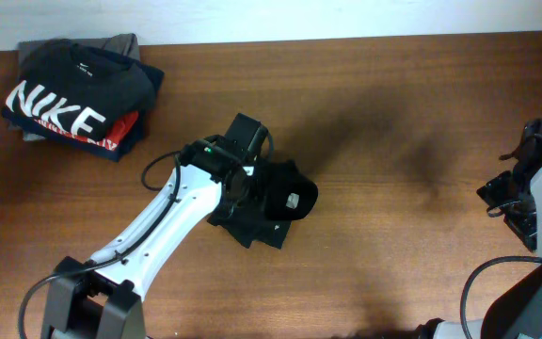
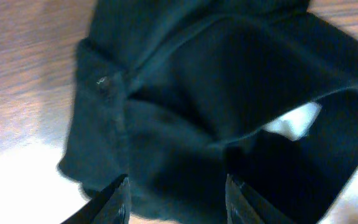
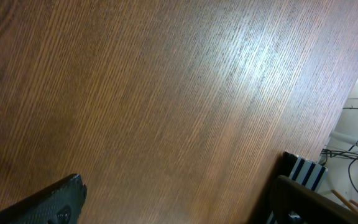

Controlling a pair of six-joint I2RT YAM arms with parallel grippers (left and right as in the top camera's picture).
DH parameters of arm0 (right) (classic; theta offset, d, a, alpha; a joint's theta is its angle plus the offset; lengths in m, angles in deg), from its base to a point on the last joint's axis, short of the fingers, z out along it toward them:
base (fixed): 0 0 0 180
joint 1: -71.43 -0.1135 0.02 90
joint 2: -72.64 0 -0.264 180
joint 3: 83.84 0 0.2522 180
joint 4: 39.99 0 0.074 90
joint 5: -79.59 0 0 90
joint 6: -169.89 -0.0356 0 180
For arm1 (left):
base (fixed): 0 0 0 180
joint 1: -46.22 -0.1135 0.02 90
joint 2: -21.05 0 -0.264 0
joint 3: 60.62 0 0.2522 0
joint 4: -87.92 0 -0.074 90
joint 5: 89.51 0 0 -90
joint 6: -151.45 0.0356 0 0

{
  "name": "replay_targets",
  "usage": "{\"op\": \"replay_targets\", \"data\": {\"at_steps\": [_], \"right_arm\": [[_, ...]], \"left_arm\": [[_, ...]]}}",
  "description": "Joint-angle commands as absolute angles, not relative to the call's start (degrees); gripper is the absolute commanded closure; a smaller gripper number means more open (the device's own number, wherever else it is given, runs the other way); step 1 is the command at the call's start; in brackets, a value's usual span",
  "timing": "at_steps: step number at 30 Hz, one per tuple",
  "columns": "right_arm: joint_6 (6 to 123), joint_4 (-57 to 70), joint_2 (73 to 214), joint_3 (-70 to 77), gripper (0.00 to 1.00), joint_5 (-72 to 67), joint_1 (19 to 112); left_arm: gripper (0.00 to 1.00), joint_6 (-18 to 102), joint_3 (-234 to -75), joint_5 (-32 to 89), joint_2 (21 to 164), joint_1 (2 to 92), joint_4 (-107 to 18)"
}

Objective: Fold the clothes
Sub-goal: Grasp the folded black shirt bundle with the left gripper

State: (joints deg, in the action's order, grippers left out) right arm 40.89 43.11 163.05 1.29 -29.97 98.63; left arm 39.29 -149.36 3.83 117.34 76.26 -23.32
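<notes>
Where the black top lies: the clothes (image 1: 273, 209) sit bunched in a small crumpled heap near the middle of the wooden table (image 1: 393, 104), directly under the end of the left arm (image 1: 163, 226).
Top against the left gripper: the left gripper (image 2: 178, 202) hangs over the heap's left part; from overhead its dark head covers that side of the cloth, and the rest spills out to the right and towards the front edge.
Left gripper, fingers: two dark fingertips (image 2: 114, 202) stand partway apart at the bottom of the wrist view, with black cloth filling the gap between them and everything beyond.
Folds seen up close: the fabric (image 2: 197, 93) is rumpled, with a seamed edge running across it and one layer lapped over another.
White tag: a small pale tag (image 1: 292, 201) faces up on the right half of the heap; in the wrist view it peeks out from under a fold (image 2: 294, 121).
Right gripper: spread wide (image 3: 173, 208) over bare wood (image 3: 166, 93) at the far right of the table, well apart from the top.
Other clothing: a folded pile (image 1: 111, 132) lies at the back left corner, a black NIKE shirt (image 1: 73, 80) on top, well apart from the heap.
</notes>
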Motion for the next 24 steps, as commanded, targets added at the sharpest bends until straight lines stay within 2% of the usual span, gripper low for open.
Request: {"op": "replay_targets", "data": {"at_steps": [1,13,24], "right_arm": [[39.97,43.13,162.02,2.23,0.01,-30.32,98.83],[39.97,43.13,162.02,2.23,0.01,-30.32,98.83],[39.97,43.13,162.02,2.23,0.01,-30.32,98.83]], "left_arm": [[0.51,38.73,-147.5,9.77,117.69,76.22,-25.83],[0.51,35.12,-137.34,13.9,117.69,79.25,-38.12],[0.52,35.4,-139.92,14.38,115.95,85.88,-42.47]]}}
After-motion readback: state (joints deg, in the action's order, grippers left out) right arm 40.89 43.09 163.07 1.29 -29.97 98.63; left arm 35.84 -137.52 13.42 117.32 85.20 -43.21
